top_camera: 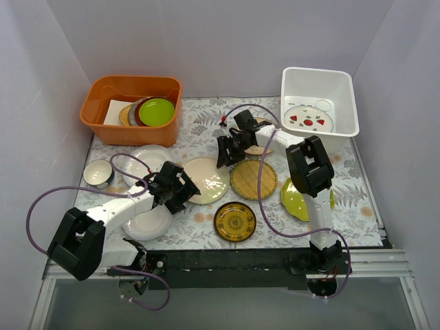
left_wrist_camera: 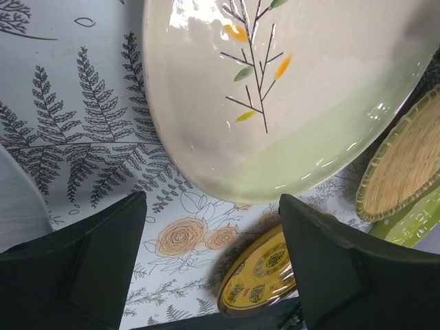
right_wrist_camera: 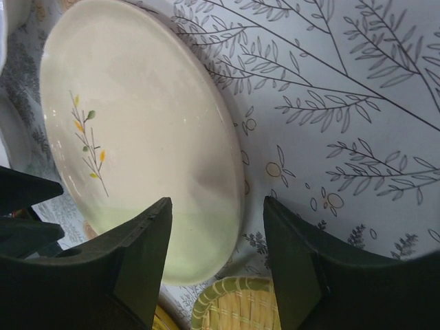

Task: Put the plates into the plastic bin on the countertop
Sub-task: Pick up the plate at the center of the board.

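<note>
Left gripper, jaws apart, beside cream plate rim

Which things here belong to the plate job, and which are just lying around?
Job: white square plastic bin; cream plate with a sprig; yellow woven-look plate; amber patterned plate; dotted lime-green plate; plain white plate.
Lying about: orange rounded tub; stacked plates inside it; small white bowl with a dark rim.

I can read no writing, label, brand or number in any of my views. The amber plate has small block-like marks in its middle, too small for me to tell whether they are lettering. The tabletop print shows only ferns, flowers, leafy branches and berries.
</note>
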Robot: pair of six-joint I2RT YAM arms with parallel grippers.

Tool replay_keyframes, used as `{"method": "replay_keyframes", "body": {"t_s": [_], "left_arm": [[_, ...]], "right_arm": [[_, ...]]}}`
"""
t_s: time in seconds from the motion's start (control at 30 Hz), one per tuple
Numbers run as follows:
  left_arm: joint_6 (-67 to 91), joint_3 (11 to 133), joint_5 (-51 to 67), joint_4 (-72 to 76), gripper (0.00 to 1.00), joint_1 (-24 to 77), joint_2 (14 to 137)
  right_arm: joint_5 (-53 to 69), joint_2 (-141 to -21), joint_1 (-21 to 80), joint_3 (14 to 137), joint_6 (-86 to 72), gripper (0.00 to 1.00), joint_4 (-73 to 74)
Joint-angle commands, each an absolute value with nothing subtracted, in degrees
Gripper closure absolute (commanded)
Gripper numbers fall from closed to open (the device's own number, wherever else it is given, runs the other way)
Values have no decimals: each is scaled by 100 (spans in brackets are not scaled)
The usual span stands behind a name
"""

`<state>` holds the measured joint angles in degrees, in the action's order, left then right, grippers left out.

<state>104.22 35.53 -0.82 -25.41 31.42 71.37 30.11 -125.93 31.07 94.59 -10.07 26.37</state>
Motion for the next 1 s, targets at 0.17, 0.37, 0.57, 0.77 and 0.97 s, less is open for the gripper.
{"method": "replay_keyframes", "body": {"t_s": [0.17,0.37,0.57,0.77,0.97], "left_arm": [[10626,3507,-105,-2215,24,3261,7461],[10644,3489,-53,-2127,25,3305,7690],[10617,3515,-9,-2013,28,3340,7840],[10600,3524,-9,-1960,28,3384,7945],[10591,3489,-9,-1960,28,3419,7910]], "right_arm": [[3023,-12762,3076,9202,-870,37,2426],[3444,-12753,3120,8842,-1037,44,2145],[3454,-12692,3146,8526,-1142,60,1995],[3524,-12665,3146,8385,-1178,83,1942],[3463,-12402,3146,8376,-1213,92,1916]]}}
